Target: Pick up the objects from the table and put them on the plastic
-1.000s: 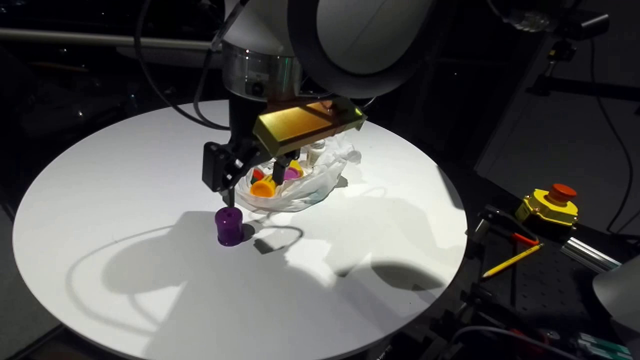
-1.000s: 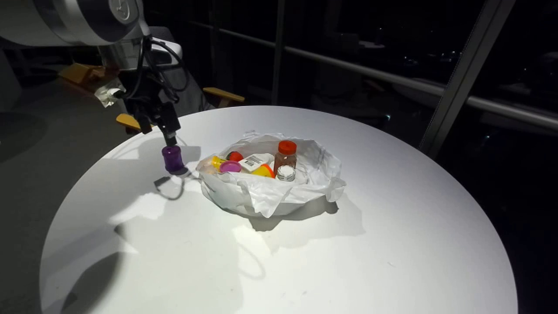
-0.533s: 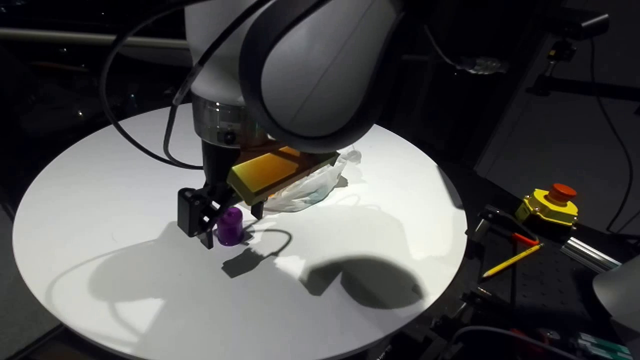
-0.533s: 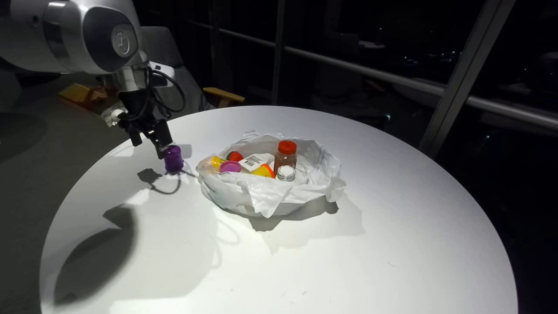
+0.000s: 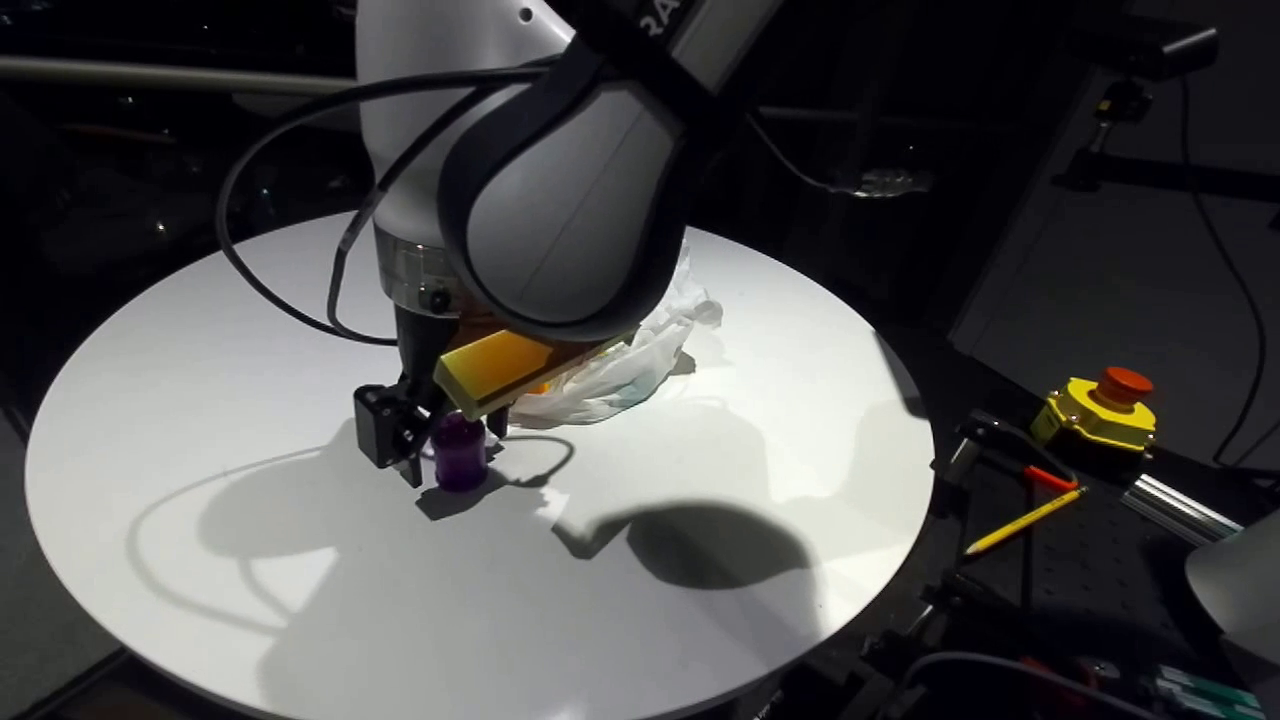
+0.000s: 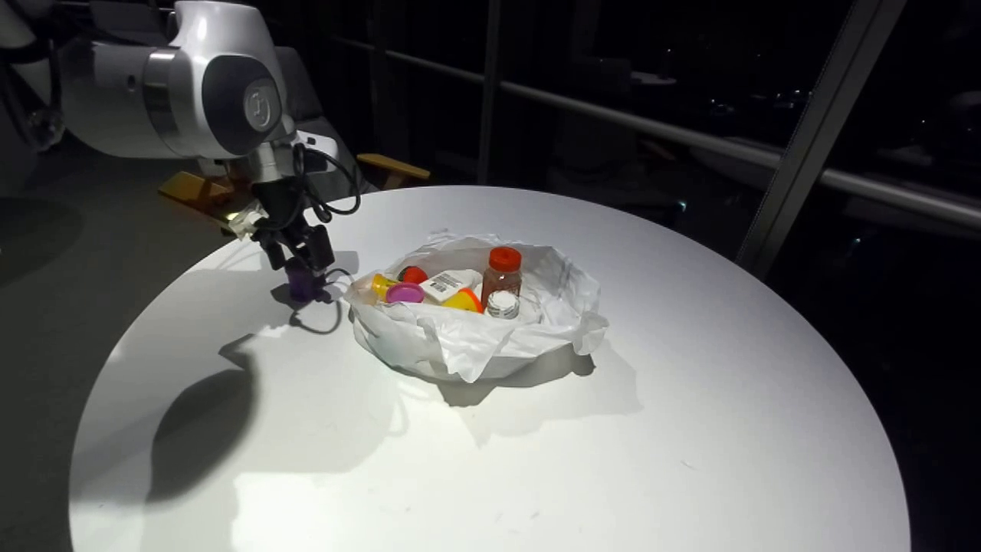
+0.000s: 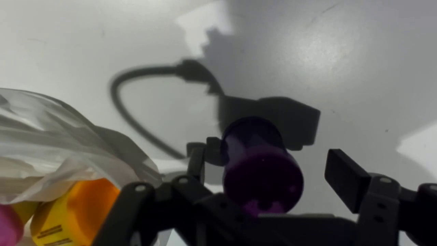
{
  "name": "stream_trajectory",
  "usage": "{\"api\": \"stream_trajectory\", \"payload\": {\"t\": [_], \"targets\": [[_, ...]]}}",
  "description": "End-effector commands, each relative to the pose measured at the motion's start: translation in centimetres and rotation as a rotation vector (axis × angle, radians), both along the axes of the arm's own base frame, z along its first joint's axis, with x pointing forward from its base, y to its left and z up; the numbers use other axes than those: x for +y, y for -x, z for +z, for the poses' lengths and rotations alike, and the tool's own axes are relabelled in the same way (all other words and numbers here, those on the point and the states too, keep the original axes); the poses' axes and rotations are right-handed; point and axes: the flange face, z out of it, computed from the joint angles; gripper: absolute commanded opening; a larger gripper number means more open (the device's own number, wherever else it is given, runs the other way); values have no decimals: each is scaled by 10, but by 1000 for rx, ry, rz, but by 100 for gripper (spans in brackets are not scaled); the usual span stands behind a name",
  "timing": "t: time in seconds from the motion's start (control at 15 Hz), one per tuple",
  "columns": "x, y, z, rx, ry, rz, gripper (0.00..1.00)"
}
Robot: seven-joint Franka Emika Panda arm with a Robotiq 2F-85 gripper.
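While the wide-spread gripper [image 7: 271,167] straddled the purple jar [image 7: 261,164], lower centre of the frame, probably untouched, the pick-up called for closing next.

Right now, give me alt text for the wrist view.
A purple jar stands on a white tabletop between the spread jaws of the hand, a gap on each side. At left, crumpled plastic holds a yellow-orange jar and a pink item.
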Motion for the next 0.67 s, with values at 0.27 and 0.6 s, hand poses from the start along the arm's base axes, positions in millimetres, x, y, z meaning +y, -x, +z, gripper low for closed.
{"api": "stream_trajectory", "payload": {"t": [0.27, 0.6], "targets": [[-8, -14, 15, -47, 46, 3, 28], [-16, -24, 57, -122, 68, -38, 25]]}}
